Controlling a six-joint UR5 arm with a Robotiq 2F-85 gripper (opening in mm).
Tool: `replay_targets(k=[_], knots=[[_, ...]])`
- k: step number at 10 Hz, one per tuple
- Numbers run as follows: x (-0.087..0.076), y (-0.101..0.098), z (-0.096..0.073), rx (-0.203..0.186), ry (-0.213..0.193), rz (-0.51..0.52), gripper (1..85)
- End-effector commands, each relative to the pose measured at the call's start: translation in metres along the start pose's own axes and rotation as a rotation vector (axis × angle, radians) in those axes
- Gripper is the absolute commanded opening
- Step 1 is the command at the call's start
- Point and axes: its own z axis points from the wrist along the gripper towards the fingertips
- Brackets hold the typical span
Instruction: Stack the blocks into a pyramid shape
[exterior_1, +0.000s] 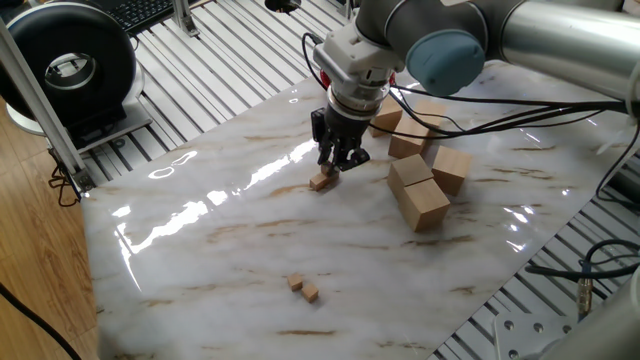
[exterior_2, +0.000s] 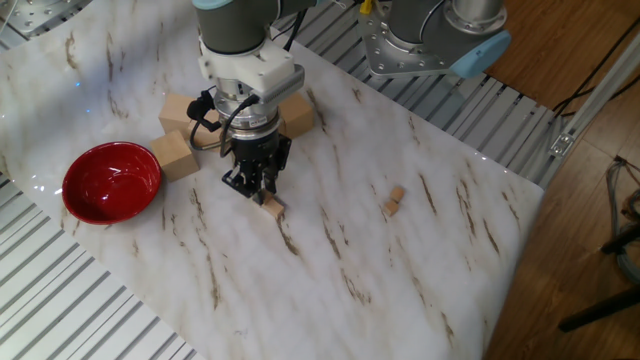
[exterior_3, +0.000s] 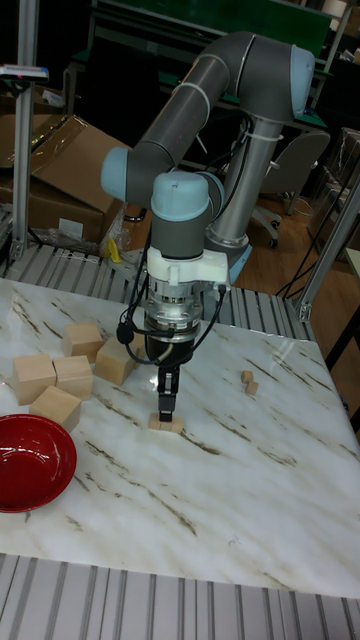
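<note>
My gripper (exterior_3: 167, 405) points straight down over the marble tabletop (exterior_1: 250, 250), fingertips just above or touching a small tan pair of blocks (exterior_1: 322, 181) lying side by side. In the tall fixed view the fingers look drawn close together, but I cannot tell whether they grip a cube or stand slightly apart. The same pair of blocks shows at (exterior_2: 271, 207) and (exterior_3: 166, 422). The other two tiny blocks (exterior_1: 304, 288) sit well apart from the gripper, toward the tabletop's near edge in one fixed view, touching each other or nearly so; also seen at (exterior_2: 394, 199) and (exterior_3: 248, 380). A small stepped pile is visible; one small cube rests on top of the pair, between the fingers. Large wooden blocks (exterior_1: 420, 170) cluster beside the arm. A red bowl (exterior_2: 112, 181) sits near them, at the tabletop's edge.
</note>
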Motion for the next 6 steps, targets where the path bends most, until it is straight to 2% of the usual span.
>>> replay_targets(k=[1, 4, 6], knots=[[-0.001, 0.0, -0.002, -0.007, -0.007, 0.014, 42.3], [-0.001, -0.007, -0.012, -0.01, 0.033, 0.046, 43.3], [-0.009, -0.013, -0.023, -0.027, 0.062, 0.117, 43.0]])
